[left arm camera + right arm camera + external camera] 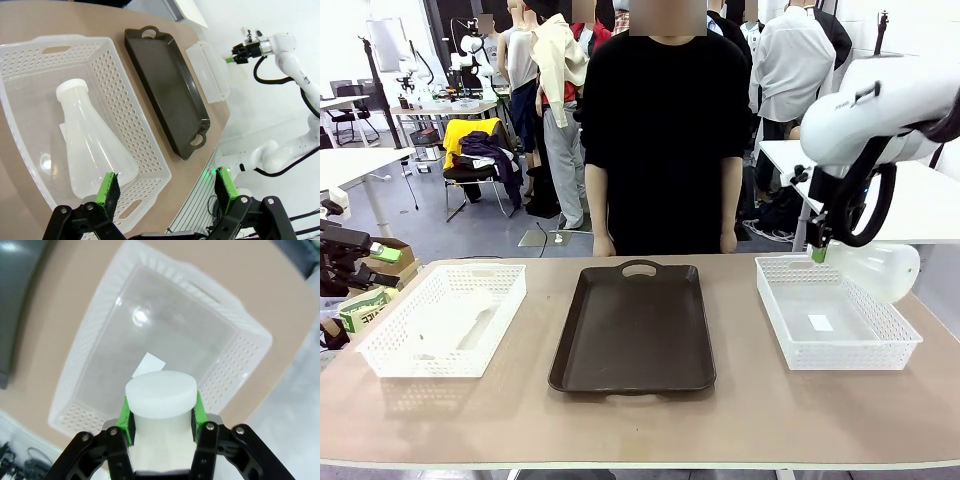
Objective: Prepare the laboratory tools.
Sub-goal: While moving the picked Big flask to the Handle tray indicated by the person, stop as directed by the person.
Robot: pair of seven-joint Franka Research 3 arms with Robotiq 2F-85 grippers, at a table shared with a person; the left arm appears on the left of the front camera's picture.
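Flask 1 [160, 387] clamped at neck in my R gripper [161, 412], held above R basket [100, 330]; flask 2 [92, 145] lying in L basket [145, 145] below my open L gripper [167, 189]; neither on tray [632, 330] yet.

Held flask [160, 390] body hidden behind right pincer [161, 413], cut off below.

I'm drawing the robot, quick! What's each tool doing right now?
Left tool: open, holding nothing, above the flask lying in its basket.
Right tool: closed on the other flask at its neck, above the right basket.
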